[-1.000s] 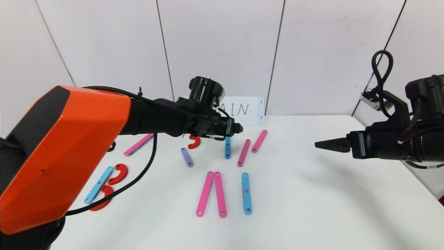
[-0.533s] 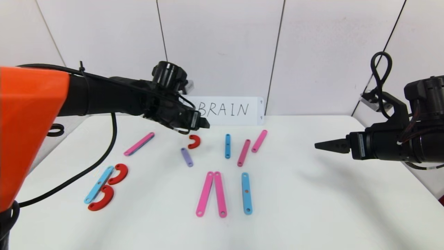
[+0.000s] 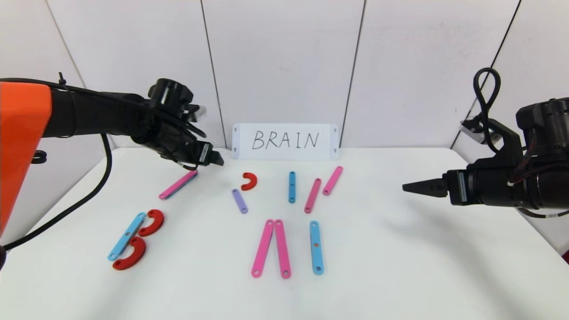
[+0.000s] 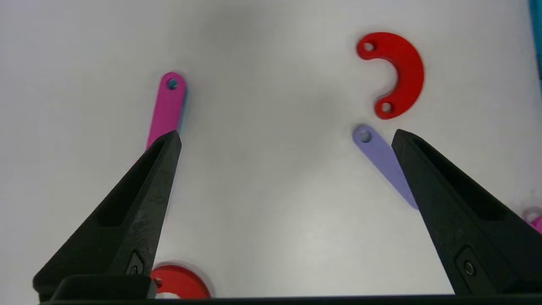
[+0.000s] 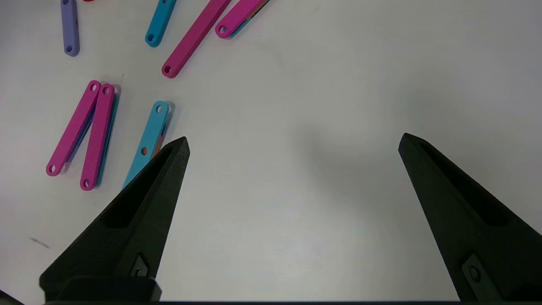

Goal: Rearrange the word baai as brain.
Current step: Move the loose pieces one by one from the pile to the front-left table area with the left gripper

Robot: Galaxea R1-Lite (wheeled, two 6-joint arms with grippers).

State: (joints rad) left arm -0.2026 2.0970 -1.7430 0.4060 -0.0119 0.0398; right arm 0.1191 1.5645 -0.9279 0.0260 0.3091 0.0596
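Observation:
Flat letter pieces lie scattered on the white table (image 3: 400,266). At the left, a blue bar (image 3: 126,236) with two red arcs (image 3: 151,222) forms a B. A pink bar (image 3: 178,184), a small red arc (image 3: 249,181) and a purple bar (image 3: 239,201) lie mid-left. A blue bar (image 3: 291,186) and two pink bars (image 3: 313,195) lie behind the centre. Two pink bars (image 3: 271,248) and a blue bar (image 3: 316,247) lie in front. My left gripper (image 3: 217,160) is open and empty, above the pink bar's far end (image 4: 169,101). My right gripper (image 3: 406,187) is open and empty over the bare right side.
A white card (image 3: 285,141) with handwritten BRAIN stands against the back wall. The left arm's black cable (image 3: 89,195) hangs over the table's left edge. The table's right edge lies under the right arm.
My left gripper has swung left and back, from over the blue bar near the centre to above the pink bar's far end. The right arm has not moved.

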